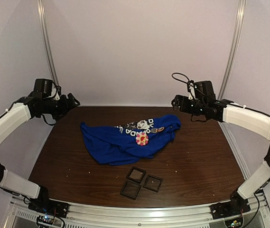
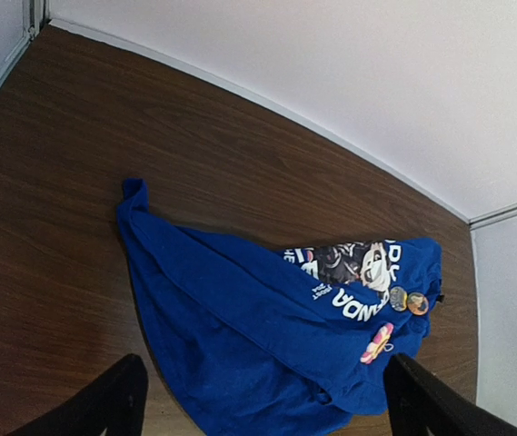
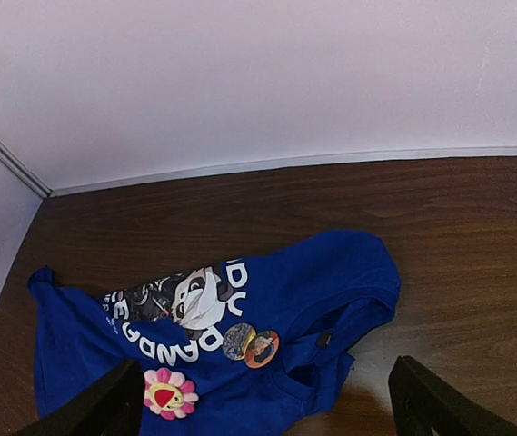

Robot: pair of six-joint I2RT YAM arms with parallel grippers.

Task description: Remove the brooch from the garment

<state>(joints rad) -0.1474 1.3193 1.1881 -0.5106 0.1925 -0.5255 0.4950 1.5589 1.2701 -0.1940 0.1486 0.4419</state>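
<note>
Cloth is my worry here: the garment (image 1: pixel 120 142) lies crumpled mid-table (image 1: pixel 68 161), soft and light, so I judge it will lift and drag with anything I pull. The likeliest brooch (image 1: pixel 142 138) is the pink-petalled flower with a red centre. It is pinned on a fold near the white lettering, with two round badges (image 1: pixel 157 129) close by toward the collar. It looks small, stiff and light, and I cannot see its clasp. I'd take it by the petal edges rather than flat from above, and pin the fabric just beside it with the other arm. The left gripper (image 1: pixel 70 102) hangs high at the table's far left corner. The right gripper (image 1: pixel 175 101) hangs high toward the far right. Both are well apart from the shirt, and each wrist view shows its fingers spread wide on nothing. Three black trays (image 1: pixel 139 183) sit near the front edge.
</note>
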